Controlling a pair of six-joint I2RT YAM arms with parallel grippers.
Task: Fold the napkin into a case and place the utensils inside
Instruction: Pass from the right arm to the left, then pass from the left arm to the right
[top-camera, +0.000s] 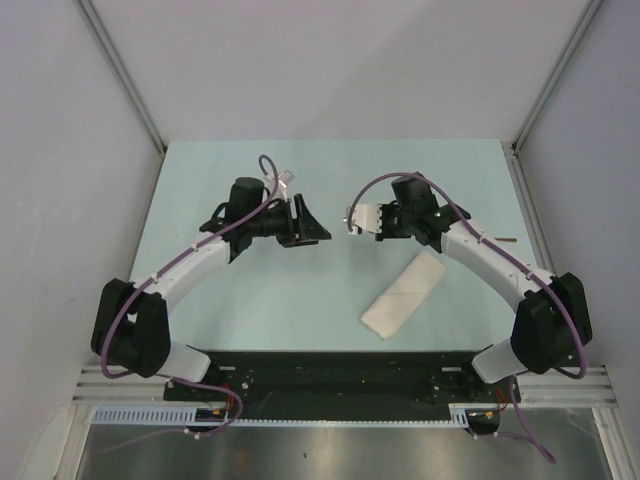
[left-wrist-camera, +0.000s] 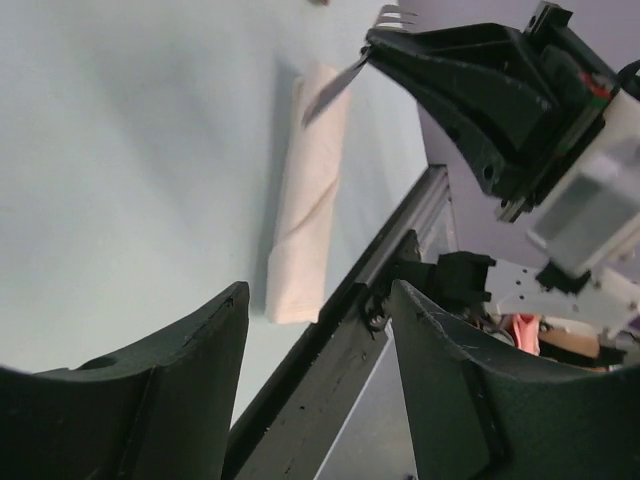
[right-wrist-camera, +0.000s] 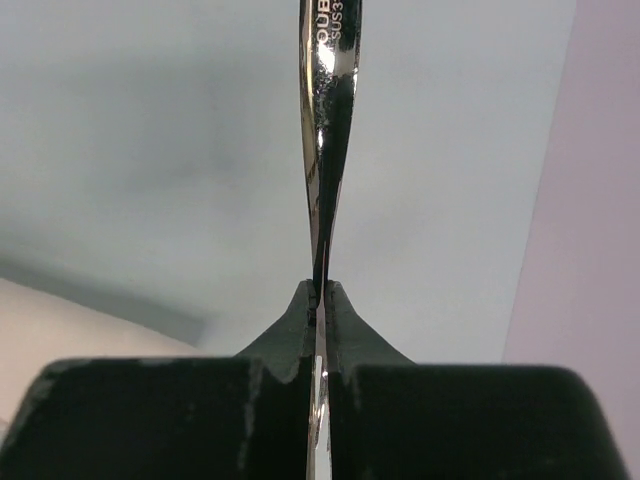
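clamping a metal utensil (right-wrist-camera: 328, 120) in the right gripper (right-wrist-camera: 320, 295), left gripper (left-wrist-camera: 318, 300) jaws apart, case (top-camera: 403, 294) lying on table (top-camera: 300, 180)

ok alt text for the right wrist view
The right pincer is shut on a shiny metal utensil handle, seen edge-on running up the frame. Behind is the pale table, with a white napkin at lower left.

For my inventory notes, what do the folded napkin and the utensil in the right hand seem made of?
Folded napkin: matte white, softly creased, paper or cloth, I cannot tell which. Utensil in the right hand: polished metal, likely stainless steel, with mirror-like reflections and stamped lettering.
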